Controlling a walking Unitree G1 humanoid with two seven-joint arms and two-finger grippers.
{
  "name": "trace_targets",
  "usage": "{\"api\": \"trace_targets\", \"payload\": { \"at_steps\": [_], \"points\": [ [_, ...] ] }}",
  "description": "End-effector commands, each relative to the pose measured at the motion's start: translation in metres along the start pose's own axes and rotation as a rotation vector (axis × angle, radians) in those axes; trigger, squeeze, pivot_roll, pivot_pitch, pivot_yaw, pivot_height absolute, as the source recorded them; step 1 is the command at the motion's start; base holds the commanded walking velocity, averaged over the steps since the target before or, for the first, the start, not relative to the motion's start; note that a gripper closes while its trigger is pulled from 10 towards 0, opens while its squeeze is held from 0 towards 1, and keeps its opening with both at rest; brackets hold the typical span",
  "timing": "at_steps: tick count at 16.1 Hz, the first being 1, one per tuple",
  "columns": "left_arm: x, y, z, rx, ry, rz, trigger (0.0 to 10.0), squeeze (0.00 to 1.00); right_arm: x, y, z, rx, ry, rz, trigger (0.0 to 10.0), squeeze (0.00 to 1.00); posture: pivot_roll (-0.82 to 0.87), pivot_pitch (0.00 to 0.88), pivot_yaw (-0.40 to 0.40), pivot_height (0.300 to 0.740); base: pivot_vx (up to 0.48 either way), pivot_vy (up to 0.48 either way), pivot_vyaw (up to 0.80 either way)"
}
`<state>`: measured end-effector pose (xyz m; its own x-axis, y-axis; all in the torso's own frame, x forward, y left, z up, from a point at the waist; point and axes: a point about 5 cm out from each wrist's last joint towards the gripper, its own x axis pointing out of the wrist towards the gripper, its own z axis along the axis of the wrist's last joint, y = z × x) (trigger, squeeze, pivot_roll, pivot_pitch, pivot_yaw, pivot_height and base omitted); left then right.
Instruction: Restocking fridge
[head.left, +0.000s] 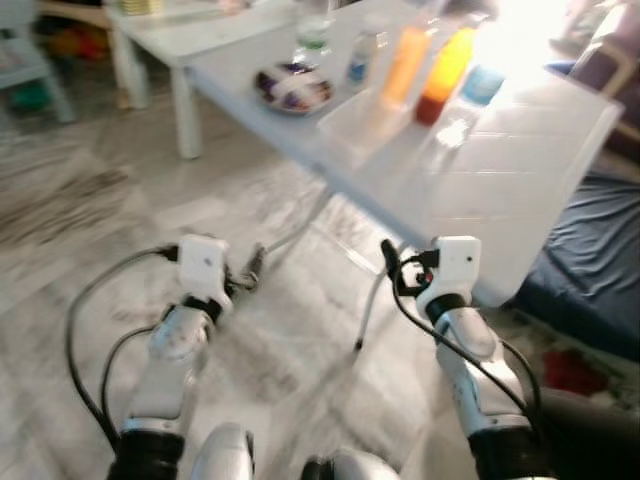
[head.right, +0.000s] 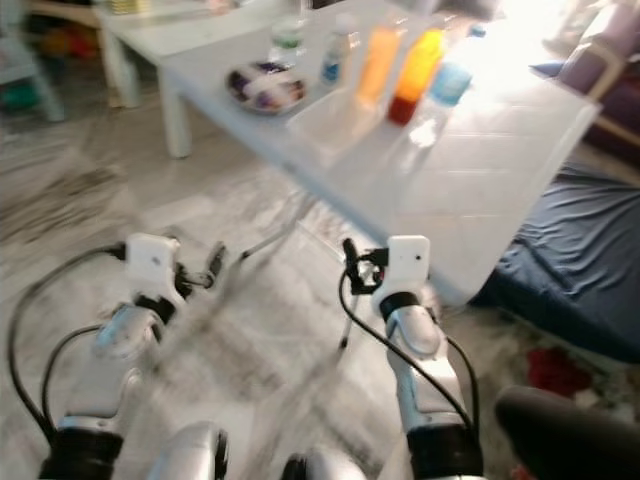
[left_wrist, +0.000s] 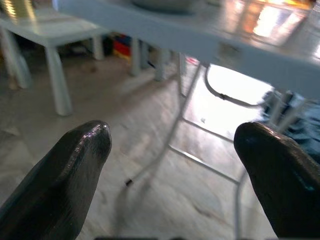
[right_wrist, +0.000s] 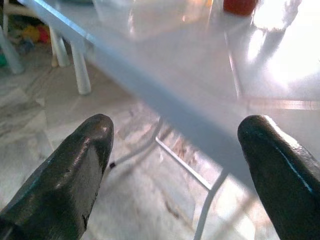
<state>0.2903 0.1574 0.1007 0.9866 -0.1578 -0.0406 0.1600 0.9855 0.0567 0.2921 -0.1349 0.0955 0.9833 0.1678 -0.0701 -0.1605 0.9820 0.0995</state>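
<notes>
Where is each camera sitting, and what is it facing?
Left eye: on the head, looking down at the white folding table with tall orange bottles; both silver arms show.
Right eye: beside it, same scene.
Left wrist: behind the open left tool, below the table, facing its metal legs.
Right wrist: behind the open right tool, facing the table's edge.
Both wrist views share those legs and the marble floor.

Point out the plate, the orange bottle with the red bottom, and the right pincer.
plate (head.left: 293, 88), left eye view, on its patterned middle.
orange bottle with the red bottom (head.left: 443, 72), left eye view, on its orange body.
right pincer (right_wrist: 175, 165), right wrist view, midway between its two black fingertips, which stand apart.
</notes>
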Motion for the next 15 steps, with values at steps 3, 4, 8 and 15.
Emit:
{"api": "trace_targets", "payload": {
  "at_steps": [3,4,8,15],
  "points": [
    [-0.003,0.012,-0.01,0.027,0.039,0.067,10.0,0.0,-0.002,0.005,-0.001,0.009,0.005,0.023,10.0,0.0,0.11,0.151,-0.119,0.74,0.0,0.477,0.0],
    [-0.003,0.012,-0.01,0.027,0.037,0.067,10.0,0.0,-0.002,0.004,-0.001,0.012,0.005,0.023,10.0,0.0,0.1,0.153,-0.119,0.74,0.0,0.48,0.0],
    [-0.004,0.008,-0.011,0.028,0.03,0.051,10.0,0.0,-0.004,0.004,-0.003,0.017,0.012,0.021,10.0,0.0,0.1,0.154,-0.121,0.74,0.0,0.48,0.0],
    [-0.018,0.018,-0.032,0.034,0.085,0.046,10.0,0.0,-0.007,-0.01,0.004,-0.012,-0.014,-0.041,10.0,0.0,0.1,0.147,-0.102,0.74,0.0,0.476,0.0]
  ]
}}
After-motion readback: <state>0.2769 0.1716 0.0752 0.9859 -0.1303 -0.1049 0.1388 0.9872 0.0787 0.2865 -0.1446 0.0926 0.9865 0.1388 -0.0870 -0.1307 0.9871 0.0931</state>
